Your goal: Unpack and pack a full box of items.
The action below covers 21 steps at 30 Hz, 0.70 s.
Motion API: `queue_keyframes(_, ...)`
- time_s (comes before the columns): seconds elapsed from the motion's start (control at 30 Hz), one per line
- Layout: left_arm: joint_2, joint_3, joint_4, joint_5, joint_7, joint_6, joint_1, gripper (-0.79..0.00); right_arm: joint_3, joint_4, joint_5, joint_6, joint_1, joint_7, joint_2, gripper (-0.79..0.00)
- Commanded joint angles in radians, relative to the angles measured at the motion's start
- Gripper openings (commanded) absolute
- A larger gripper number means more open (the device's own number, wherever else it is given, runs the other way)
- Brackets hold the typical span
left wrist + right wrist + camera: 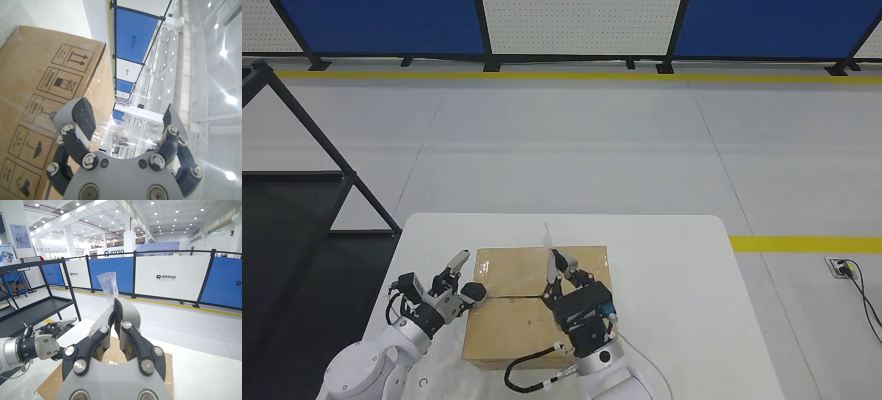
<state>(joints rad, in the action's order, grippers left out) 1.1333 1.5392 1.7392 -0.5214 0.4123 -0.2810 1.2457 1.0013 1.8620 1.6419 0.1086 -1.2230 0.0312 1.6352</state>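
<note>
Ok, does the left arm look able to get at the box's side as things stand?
Probably yes: the left tool is open beside the box, nothing between them; the right tool, shut on the tape strip, is over the top.

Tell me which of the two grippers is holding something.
The right gripper: it is shut on a strip of clear tape above the cardboard box. The left gripper is open beside the box, gripping nothing.

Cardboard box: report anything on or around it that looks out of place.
A crumpled strip of clear tape sticks up above the centre seam of the cardboard box, pinched in the right gripper rather than lying flat. The box itself sits closed on the table, with no visible damage.
</note>
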Motion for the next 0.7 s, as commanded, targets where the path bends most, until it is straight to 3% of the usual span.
queue_keyframes(0.0,0.000,0.001,0.000,0.000,0.000,0.000,0.000,0.000,0.006,0.000,-0.006,0.002,-0.002,-0.011,0.000,-0.785)
queue_keyframes(0.67,-0.001,-0.007,-0.010,0.006,-0.001,-0.008,-0.018,0.000,0.071,-0.018,-0.058,0.028,-0.048,-0.017,-0.008,-0.785)
